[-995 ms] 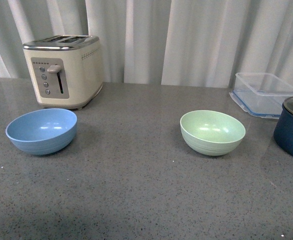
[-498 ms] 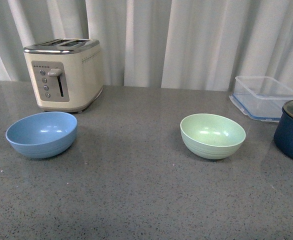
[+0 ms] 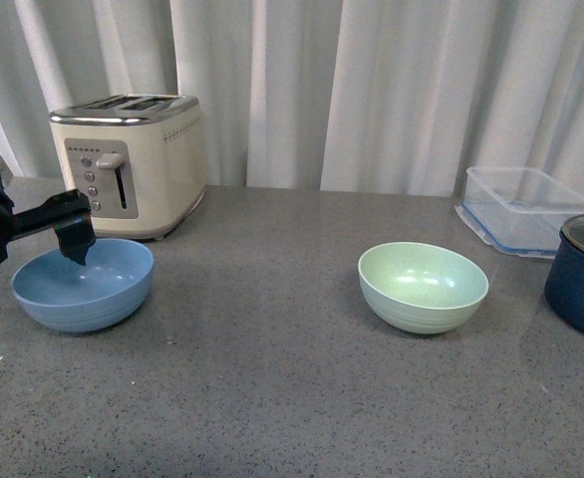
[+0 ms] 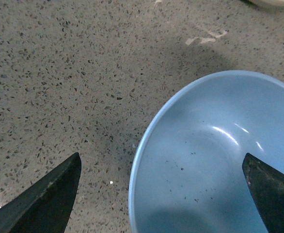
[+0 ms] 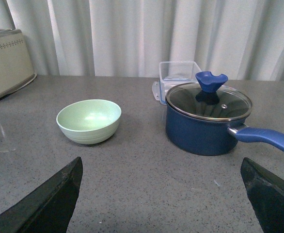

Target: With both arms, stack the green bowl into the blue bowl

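The blue bowl (image 3: 83,284) sits upright on the grey counter at the left, in front of the toaster. The green bowl (image 3: 424,287) sits upright at the centre right, empty. My left gripper (image 3: 73,247) hangs over the blue bowl's back left rim. In the left wrist view the left gripper (image 4: 160,158) is open, with one finger outside the blue bowl (image 4: 214,160) and one over its inside. My right gripper (image 5: 161,165) is open and empty above bare counter, well back from the green bowl (image 5: 88,120). The right arm is out of the front view.
A cream toaster (image 3: 133,164) stands at the back left. A clear blue-rimmed container (image 3: 521,209) and a dark navy pot (image 3: 583,279) with a glass lid (image 5: 207,99) stand at the right, close to the green bowl. White curtains hang behind.
My left arm has come into the front view from the left and reached over the blue bowl. The scene sits slightly lower in the frame. Neither bowl has moved.
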Controlling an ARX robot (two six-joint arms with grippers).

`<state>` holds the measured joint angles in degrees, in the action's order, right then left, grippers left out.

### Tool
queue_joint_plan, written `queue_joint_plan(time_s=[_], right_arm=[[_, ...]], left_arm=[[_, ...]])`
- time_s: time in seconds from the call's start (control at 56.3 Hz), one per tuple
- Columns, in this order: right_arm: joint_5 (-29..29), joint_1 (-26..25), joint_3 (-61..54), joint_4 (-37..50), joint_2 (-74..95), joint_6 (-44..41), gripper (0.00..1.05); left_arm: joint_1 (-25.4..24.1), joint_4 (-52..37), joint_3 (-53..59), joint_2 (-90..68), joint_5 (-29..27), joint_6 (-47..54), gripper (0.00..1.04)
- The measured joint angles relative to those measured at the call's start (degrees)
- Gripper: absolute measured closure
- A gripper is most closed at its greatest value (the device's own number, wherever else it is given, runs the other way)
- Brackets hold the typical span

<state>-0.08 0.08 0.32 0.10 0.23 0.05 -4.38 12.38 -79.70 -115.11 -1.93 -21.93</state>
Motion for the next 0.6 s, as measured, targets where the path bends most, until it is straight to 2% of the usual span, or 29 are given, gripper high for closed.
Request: queue_joint_plan(time_s=[0.071, 0.107, 0.551, 0.604], right_arm=[[0.0, 0.0, 0.0, 0.0, 0.0, 0.0, 0.10], [0.0, 0.0, 0.0, 0.0, 0.0, 0.0, 0.10], [0.0, 0.0, 0.0, 0.0, 0.0, 0.0, 0.10], [0.0, 0.0, 0.0, 0.0, 0.0, 0.0, 0.10]], left_arm=[[0.1, 0.2, -0.8, -1.4, 0.0, 0.0, 0.07], [0.2, 0.6, -1.2, -1.9, -0.2, 0.0, 0.12], [0.6, 2.2, -4.0, -3.3, -0.4, -0.3, 0.80], [0.6, 2.4, -4.0, -3.3, -0.4, -0.4, 0.90]])
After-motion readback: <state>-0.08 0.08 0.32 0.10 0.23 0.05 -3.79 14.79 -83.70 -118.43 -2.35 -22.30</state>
